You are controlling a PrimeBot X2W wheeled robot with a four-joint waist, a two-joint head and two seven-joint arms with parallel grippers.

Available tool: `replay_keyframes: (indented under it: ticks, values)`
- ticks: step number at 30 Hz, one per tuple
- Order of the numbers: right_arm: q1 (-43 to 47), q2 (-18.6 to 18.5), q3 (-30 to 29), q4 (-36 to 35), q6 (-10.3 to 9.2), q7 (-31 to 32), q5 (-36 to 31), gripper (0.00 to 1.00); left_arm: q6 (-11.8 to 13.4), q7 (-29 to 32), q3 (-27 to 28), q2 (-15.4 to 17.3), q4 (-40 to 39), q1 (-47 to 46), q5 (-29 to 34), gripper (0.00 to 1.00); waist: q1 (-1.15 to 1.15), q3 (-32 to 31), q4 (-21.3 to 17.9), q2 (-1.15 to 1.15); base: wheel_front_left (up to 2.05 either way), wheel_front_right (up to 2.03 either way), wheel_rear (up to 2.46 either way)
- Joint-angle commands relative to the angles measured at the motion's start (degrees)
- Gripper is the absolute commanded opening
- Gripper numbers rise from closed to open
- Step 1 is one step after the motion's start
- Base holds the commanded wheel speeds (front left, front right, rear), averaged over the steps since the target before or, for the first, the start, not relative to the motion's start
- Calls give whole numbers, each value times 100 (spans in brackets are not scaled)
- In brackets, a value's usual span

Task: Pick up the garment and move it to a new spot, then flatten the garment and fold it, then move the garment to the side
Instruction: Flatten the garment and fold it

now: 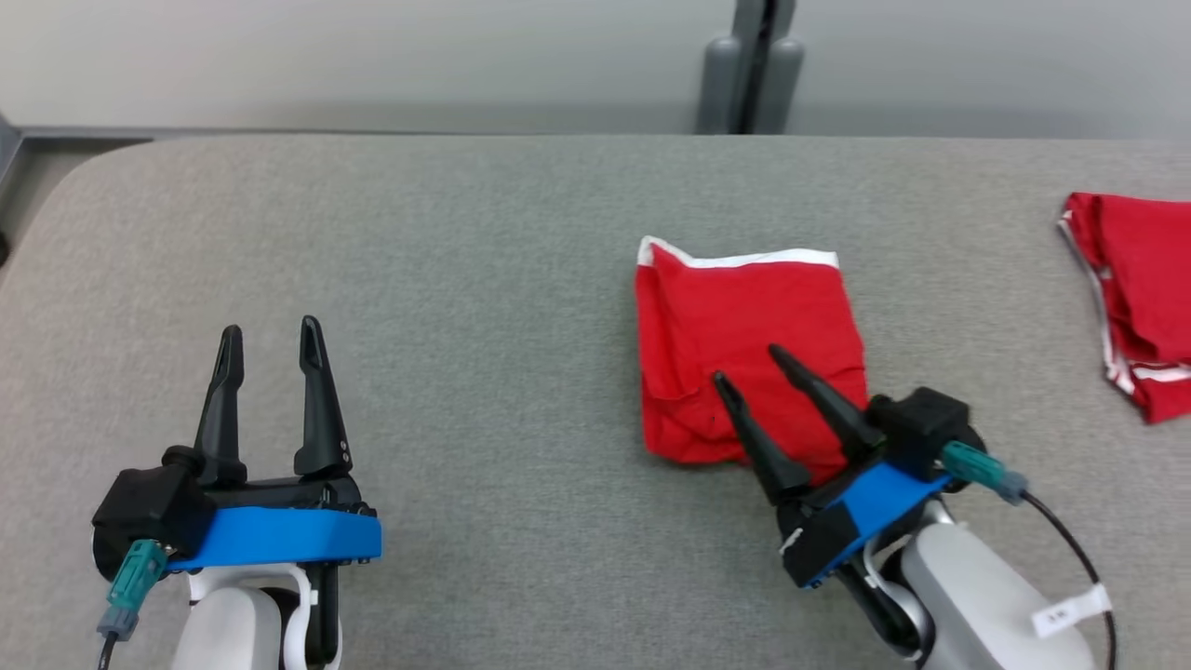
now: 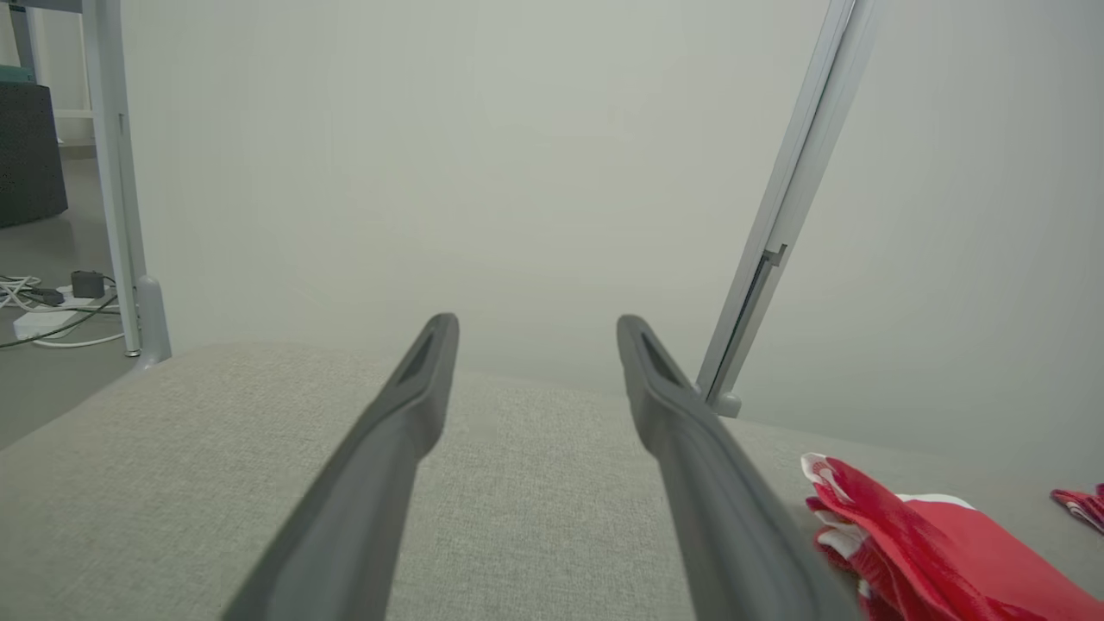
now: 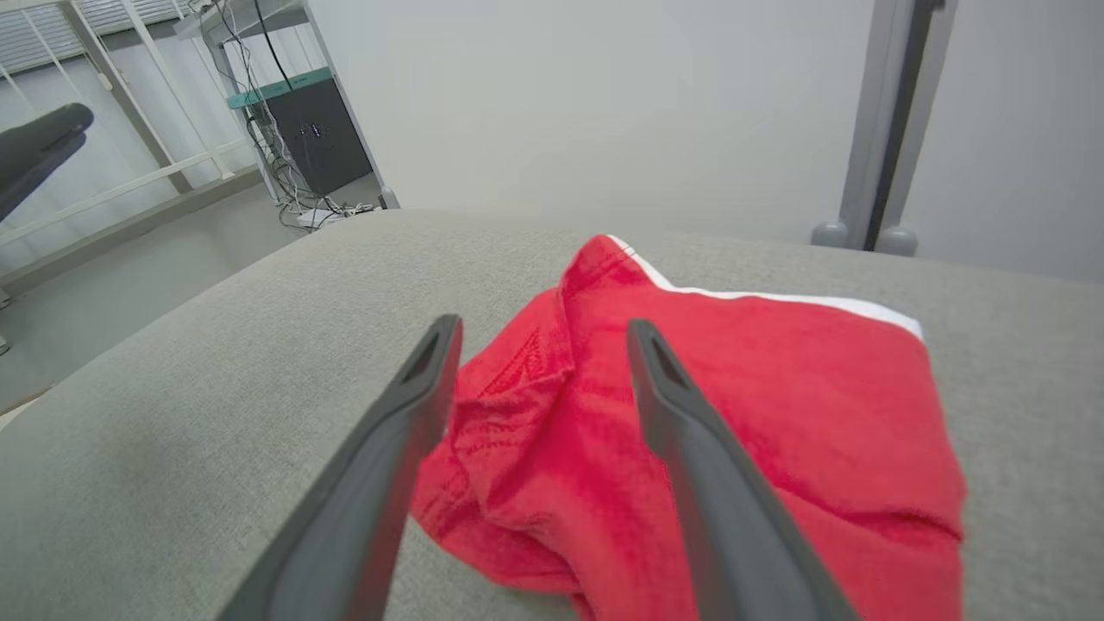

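A folded red garment point(image 1: 744, 344) with a white trimmed edge lies on the grey padded table point(image 1: 465, 279), right of centre. My right gripper point(image 1: 752, 365) hovers over its near part, fingers spread open and angled up-left, holding nothing. In the right wrist view the garment point(image 3: 776, 414) spreads under and beyond the open right gripper point(image 3: 543, 332). Far to the left, my left gripper point(image 1: 272, 333) stands open over bare table, well clear of the cloth. The left wrist view has the left gripper point(image 2: 535, 326) open, with the garment point(image 2: 914, 543) at the lower right.
Another red piece of clothing with white stripes point(image 1: 1135, 298) lies at the table's right edge. A grey post point(image 1: 749, 70) stands behind the far edge against a pale wall. Floor, cables and a rack point(image 3: 302, 129) lie off the table's left side.
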Motion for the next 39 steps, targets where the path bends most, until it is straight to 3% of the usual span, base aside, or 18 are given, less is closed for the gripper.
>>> replay_keyframes:
  ticks: [1,10,20,28,39]
  values:
    - [178,-47,-147,-136,1,-17,-97,100,-29,-14,2,-6,29,19,55,100,0,-141,-160,0,0,0,0]
    - [950,99,-1555,-831,1,-17,-695,100,43,-15,125,-4,248,194,345,100,0,-544,-607,0,0,0,0]
    - [1859,409,-2873,-1347,2,-16,-1175,100,167,-14,242,11,397,571,652,100,0,-809,-717,0,0,0,0]
    - [2364,631,-3319,-1588,2,12,-1503,100,283,-14,298,93,519,833,847,100,0,-855,-623,0,0,0,0]
    - [2426,788,-3466,-1648,1,166,-1685,100,319,-14,290,117,596,772,854,100,0,-799,-505,0,0,0,0]
